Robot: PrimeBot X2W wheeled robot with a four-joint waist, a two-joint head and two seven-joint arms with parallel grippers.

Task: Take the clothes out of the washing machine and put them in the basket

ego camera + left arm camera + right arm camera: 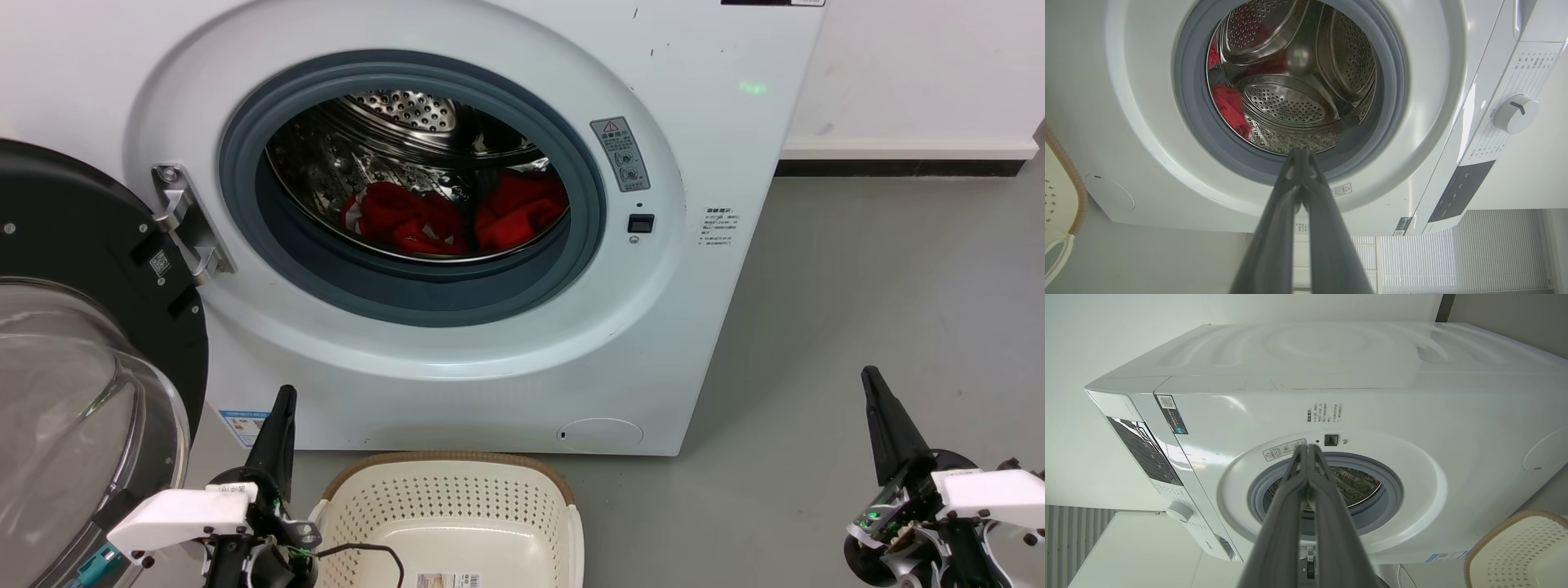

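Clothes [453, 219]: two red items, seemingly, inside washing machine [490, 392]. Left gripper [285, 394], right gripper [869, 374]: fingers pressed together, holding nothing

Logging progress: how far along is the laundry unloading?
Done: the black-rimmed clear door of the white washing machine stands open. In hand: nothing; left gripper and right gripper are shut, empty. Left: both bright red garments lie in its steel drum; the cream plastic basket holds none.

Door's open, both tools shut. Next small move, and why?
Probably open the left tool and reach it into the washing machine toward the clothes: both red garments lie inside, the basket holds none, and that tool, shut on nothing, points at the opening.
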